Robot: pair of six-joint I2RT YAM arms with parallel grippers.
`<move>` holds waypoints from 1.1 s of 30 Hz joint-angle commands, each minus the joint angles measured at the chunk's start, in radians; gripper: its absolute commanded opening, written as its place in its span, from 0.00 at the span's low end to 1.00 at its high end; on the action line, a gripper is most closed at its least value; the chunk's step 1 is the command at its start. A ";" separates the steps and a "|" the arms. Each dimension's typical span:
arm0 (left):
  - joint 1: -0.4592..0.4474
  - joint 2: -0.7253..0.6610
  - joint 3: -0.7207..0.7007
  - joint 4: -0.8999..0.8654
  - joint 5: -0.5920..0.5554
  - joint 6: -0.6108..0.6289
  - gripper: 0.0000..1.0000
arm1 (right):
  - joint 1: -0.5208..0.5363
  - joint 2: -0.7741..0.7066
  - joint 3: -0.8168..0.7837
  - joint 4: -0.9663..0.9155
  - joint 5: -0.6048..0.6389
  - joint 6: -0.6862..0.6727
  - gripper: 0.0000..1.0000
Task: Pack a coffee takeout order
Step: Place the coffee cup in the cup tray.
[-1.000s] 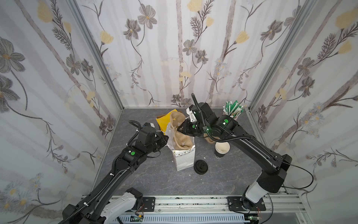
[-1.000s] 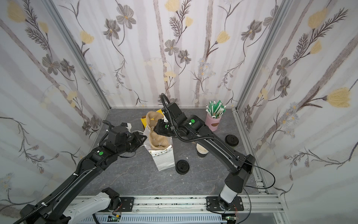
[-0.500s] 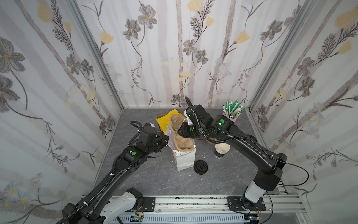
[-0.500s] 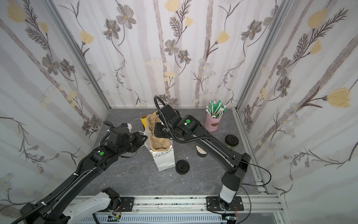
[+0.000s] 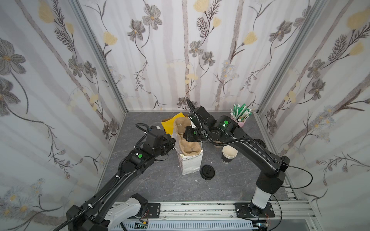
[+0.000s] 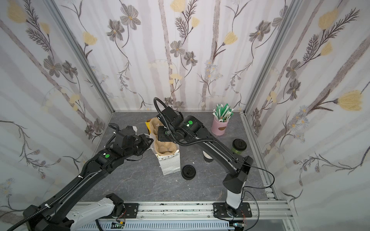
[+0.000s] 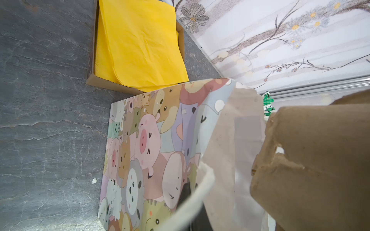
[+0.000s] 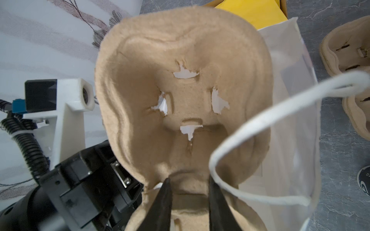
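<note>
Your right gripper clamps the tray half inside the bag, your left gripper is shut on its rim, so a crooked push can rip it, while the green cup and napkin sit outside on the table.

The pulp cup carrier plugs the paper bag, so the bag's inside is hidden in both top views. The left gripper loses its fingertips against the bag's rim. The right arm covers half the stacked cups (the carrier hides most of the yellow napkins). In the right wrist view, the picture's edge cuts off the stacked cups.
</note>
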 commanded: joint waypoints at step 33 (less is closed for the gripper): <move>-0.029 -0.016 -0.027 0.037 -0.070 -0.083 0.00 | -0.003 0.087 0.041 -0.103 0.086 -0.065 0.26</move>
